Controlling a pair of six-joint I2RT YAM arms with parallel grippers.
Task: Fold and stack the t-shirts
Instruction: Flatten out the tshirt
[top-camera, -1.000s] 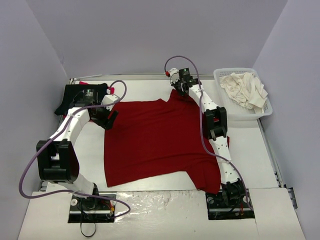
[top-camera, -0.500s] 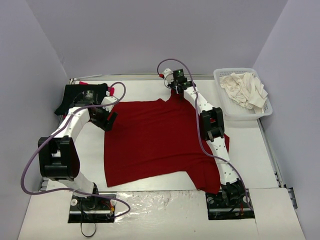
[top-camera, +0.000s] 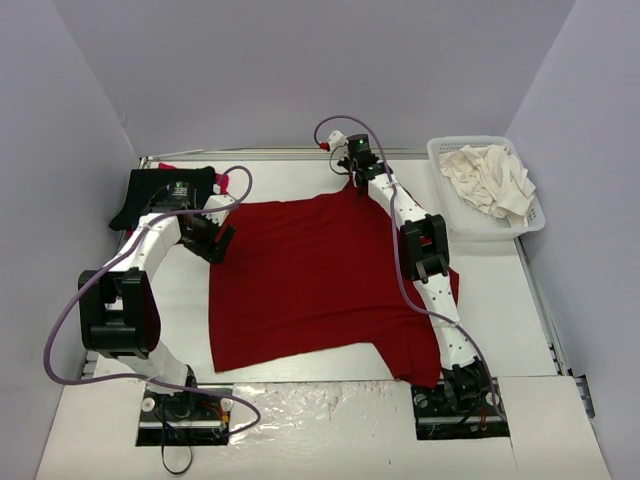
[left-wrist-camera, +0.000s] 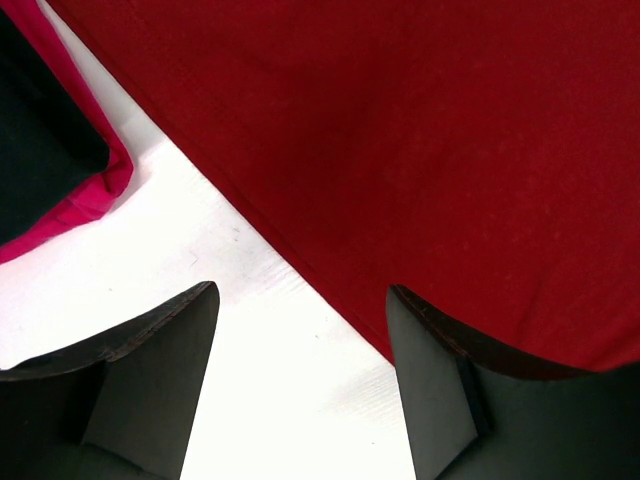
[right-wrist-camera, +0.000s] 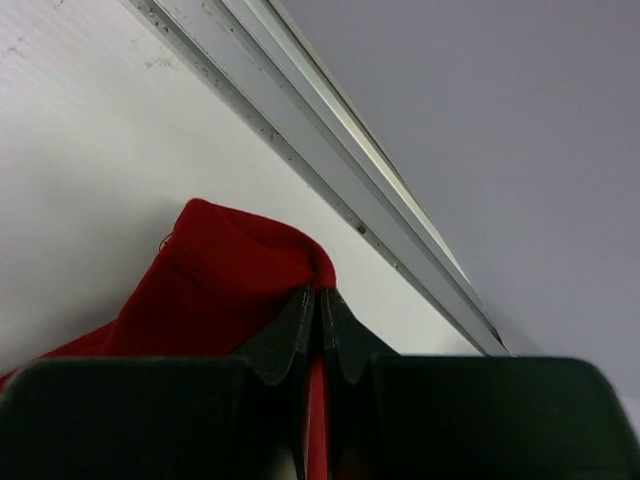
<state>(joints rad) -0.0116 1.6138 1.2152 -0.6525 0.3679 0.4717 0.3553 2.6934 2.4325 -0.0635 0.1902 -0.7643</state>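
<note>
A dark red t-shirt (top-camera: 310, 275) lies spread flat across the middle of the table. My right gripper (top-camera: 355, 180) is shut on a bunched far edge of it (right-wrist-camera: 240, 285) near the table's back rail. My left gripper (top-camera: 212, 238) is open at the shirt's far left corner; in the left wrist view (left-wrist-camera: 300, 330) the shirt's hem (left-wrist-camera: 300, 250) runs between the fingers, one finger over bare table, the other at the cloth. A folded black t-shirt (top-camera: 160, 188) lies on a bright red one (left-wrist-camera: 80, 205) at the back left.
A white lattice basket (top-camera: 450, 215) at the back right holds crumpled cream-white shirts (top-camera: 490, 178). A metal rail (right-wrist-camera: 330, 160) runs along the table's back edge, close to my right gripper. Grey walls close in on three sides.
My right gripper has moved left and toward the back with the shirt's far edge, pulling it straighter. My left gripper has hardly moved.
</note>
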